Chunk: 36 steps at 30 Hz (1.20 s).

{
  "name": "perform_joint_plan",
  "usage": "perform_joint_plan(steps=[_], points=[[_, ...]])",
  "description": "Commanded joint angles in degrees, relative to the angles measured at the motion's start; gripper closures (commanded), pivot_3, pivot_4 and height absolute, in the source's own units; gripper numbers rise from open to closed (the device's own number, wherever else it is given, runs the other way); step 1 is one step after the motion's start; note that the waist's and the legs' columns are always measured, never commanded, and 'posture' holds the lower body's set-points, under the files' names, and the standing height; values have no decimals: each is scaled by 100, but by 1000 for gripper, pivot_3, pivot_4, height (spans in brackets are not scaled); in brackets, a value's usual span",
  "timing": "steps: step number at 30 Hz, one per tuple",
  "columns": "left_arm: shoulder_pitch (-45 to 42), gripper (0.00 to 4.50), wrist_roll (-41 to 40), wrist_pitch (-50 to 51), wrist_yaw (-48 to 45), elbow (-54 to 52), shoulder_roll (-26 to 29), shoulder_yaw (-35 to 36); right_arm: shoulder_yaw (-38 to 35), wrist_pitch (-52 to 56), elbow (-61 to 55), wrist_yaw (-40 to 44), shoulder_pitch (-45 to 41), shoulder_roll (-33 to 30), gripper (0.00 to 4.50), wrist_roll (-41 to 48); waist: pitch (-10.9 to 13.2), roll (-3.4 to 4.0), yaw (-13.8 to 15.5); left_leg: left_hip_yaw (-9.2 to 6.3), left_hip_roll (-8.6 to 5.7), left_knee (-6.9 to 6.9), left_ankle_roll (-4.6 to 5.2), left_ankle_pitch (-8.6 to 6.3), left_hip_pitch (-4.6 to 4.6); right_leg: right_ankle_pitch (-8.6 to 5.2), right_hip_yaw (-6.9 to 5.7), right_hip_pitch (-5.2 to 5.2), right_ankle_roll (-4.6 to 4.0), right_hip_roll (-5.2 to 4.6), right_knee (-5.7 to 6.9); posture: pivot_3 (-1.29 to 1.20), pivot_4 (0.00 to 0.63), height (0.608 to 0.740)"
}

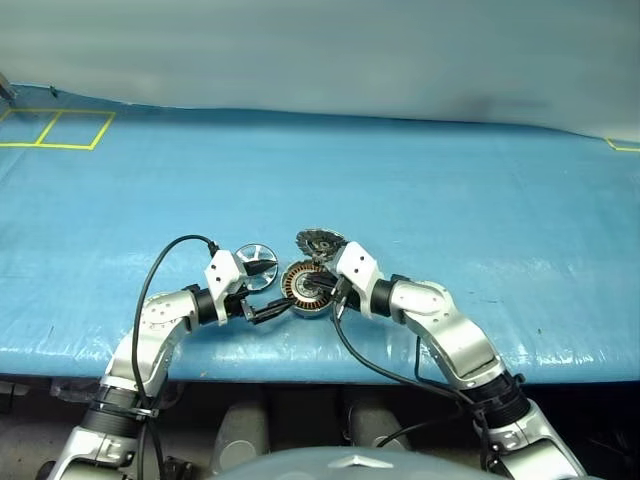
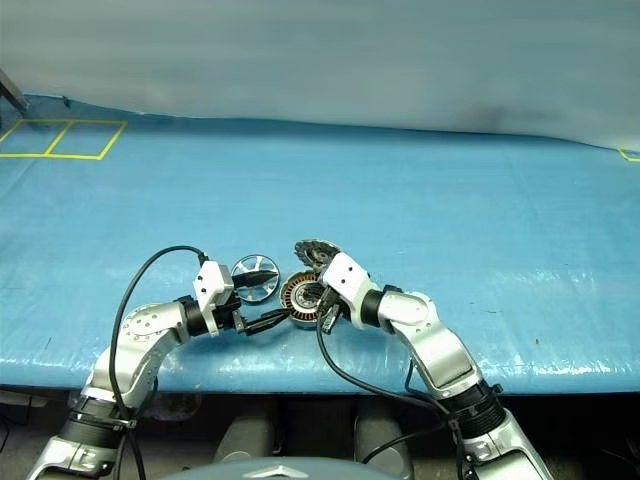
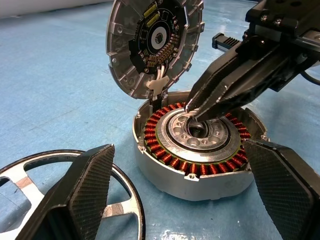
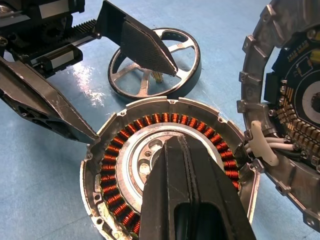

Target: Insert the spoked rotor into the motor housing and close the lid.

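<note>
Jaws on the right gripper (image 4: pixel 192 192) are pressed together with nothing between them, tips resting over the central hole of the motor housing (image 3: pixel 192 150), while the left gripper (image 3: pixel 185 200) has its jaws spread wide, one finger over the spoked rotor, the other by the near-left rim of the housing and neither clearly touching it. Seen from the head cameras, the spoked rotor (image 1: pixel 256 266) lies flat on the blue table (image 1: pixel 480 200) at about nine o'clock from the housing, just beside it, partly under the left gripper's outer finger. At roughly twelve o'clock the lid (image 1: pixel 320 243) stands open and upright on its hinge, toothed face and wiring toward the cup. My judgement: the rotor has yet to go in, so the right gripper should lift clear of the hub first. Picking the rotor by its thin rim, keeping it level and centring its hub over the hole should prevent scraping the copper windings (image 4: pixel 112 200). Watch the white wires (image 4: pixel 270 145) when folding the lid down.
</note>
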Motion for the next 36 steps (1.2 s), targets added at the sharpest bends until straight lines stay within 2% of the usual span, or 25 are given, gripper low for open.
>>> perform_joint_plan(steps=[1,8,16,36], points=[[-49,0,28,-111,9,-90,1,45,-70,-104,-58,-13,-32,28,4454,51,0,0,-1,0,0,0,0,0,0,0,0,0,0,0,0,0,150,740],[-17,0,47,-124,41,-102,2,47,-8,-89,361,-175,-58,68,4454,-146,0,0,-1,0,0,1,0,0,3,0,0,2,0,0,0,0,150,740],[13,0,41,-126,52,-113,4,33,124,-13,337,-167,25,-8,4454,-266,-2,0,-2,1,0,4,0,0,9,0,1,9,0,0,2,0,150,740],[10,0,20,-116,52,-119,0,27,186,1137,692,-555,355,405,4454,-39,-96,-18,-29,3,6,1,0,0,32,0,0,16,-4,0,4,0,150,740]])
